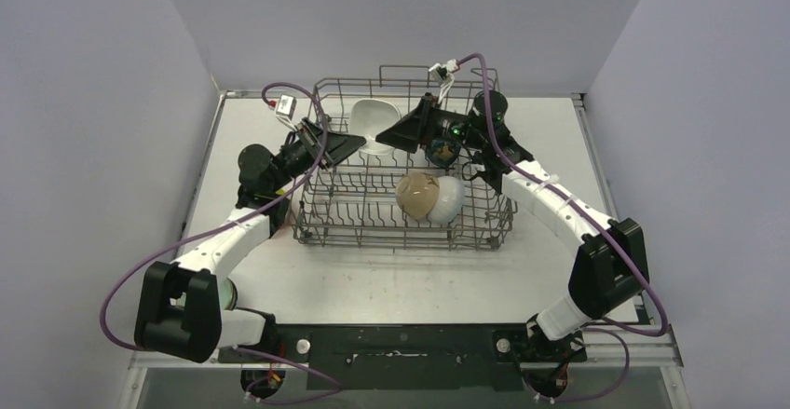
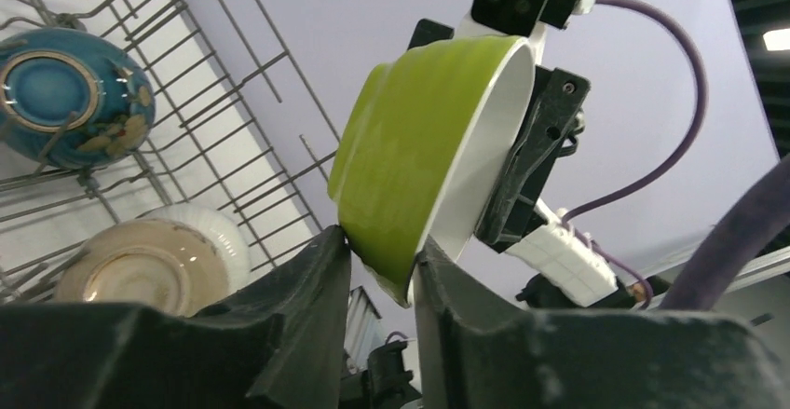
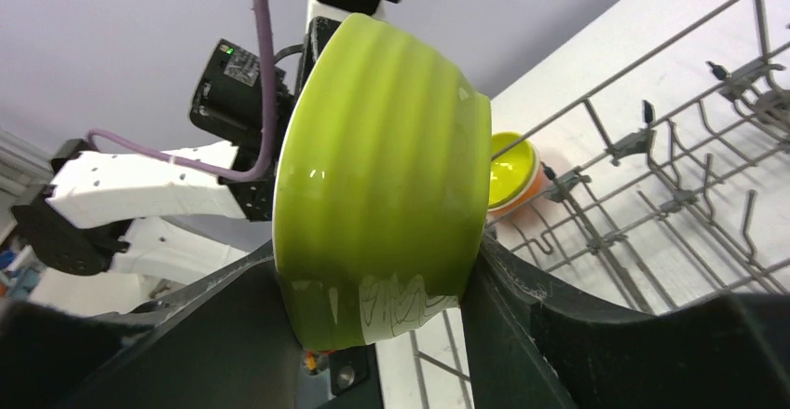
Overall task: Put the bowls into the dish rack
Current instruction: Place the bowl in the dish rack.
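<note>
The left claw point(image 2: 380, 274) pinches the lime bowl point(image 2: 410, 139) by its rim, one finger outside, one inside; the right claw point(image 3: 377, 279) clamps the same bowl across its wall. The bowl is held on its side over the back of the rack point(image 1: 466, 227); a beige bowl point(image 1: 416, 195) and a white bowl point(image 1: 451, 200) stand inside.

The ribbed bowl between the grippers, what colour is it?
Ribbed bowl: lime outside, white inside; best in left wrist view.

Two touching bowls point(image 1: 416, 195) inside the dish rack point(image 1: 401, 239), front right.
</note>
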Robot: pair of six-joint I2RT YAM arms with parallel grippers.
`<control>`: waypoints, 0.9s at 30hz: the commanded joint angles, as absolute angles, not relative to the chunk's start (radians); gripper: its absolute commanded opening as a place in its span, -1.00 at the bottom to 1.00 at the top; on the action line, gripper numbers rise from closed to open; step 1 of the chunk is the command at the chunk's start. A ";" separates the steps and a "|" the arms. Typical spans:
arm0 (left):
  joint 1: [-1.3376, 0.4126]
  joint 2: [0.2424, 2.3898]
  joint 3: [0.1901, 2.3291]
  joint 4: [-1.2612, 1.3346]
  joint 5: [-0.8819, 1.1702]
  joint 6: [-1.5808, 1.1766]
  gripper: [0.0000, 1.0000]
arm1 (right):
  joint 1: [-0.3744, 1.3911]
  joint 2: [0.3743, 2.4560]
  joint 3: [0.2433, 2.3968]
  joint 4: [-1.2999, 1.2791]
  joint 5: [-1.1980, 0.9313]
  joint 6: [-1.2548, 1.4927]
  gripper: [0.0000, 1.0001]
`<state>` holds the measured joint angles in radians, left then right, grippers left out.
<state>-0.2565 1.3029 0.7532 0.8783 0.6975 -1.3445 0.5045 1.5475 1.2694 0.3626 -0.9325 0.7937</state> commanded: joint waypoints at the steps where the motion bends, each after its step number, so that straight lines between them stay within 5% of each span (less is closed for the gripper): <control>1: -0.260 1.279 0.825 0.883 0.721 -1.283 -0.66 | 0.523 1.556 1.270 0.353 -0.945 0.731 -0.89; 3: -0.259 1.263 0.828 0.825 0.718 -1.241 -0.99 | 0.524 1.562 1.278 0.316 -0.929 0.709 -0.85; 5: -0.259 1.236 0.836 0.742 0.705 -1.186 -1.00 | 0.526 1.566 1.287 0.271 -0.904 0.679 -0.64; 10: -0.266 1.158 0.891 0.453 0.620 -0.993 -1.00 | 0.530 1.575 1.326 0.119 -0.790 0.595 0.33; 13: -0.282 1.123 0.934 0.282 0.545 -0.870 -1.00 | 0.552 1.585 1.365 0.017 -0.697 0.521 0.56; 19: -0.319 1.108 0.982 0.110 0.446 -0.764 -1.00 | 0.621 1.601 1.445 -0.194 -0.430 0.390 0.59; 25: -0.355 1.123 1.035 -0.050 0.352 -0.696 -1.00 | 0.666 1.562 1.450 -0.228 -0.243 0.355 0.26; 27: -0.363 1.130 1.040 -0.056 0.342 -0.689 -1.00 | 0.676 1.552 1.444 -0.221 -0.216 0.343 -0.09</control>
<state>-0.3408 1.1408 0.9634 -0.0162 0.3771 -0.7422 0.6655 1.5829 1.4204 -0.1905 -0.3946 0.4076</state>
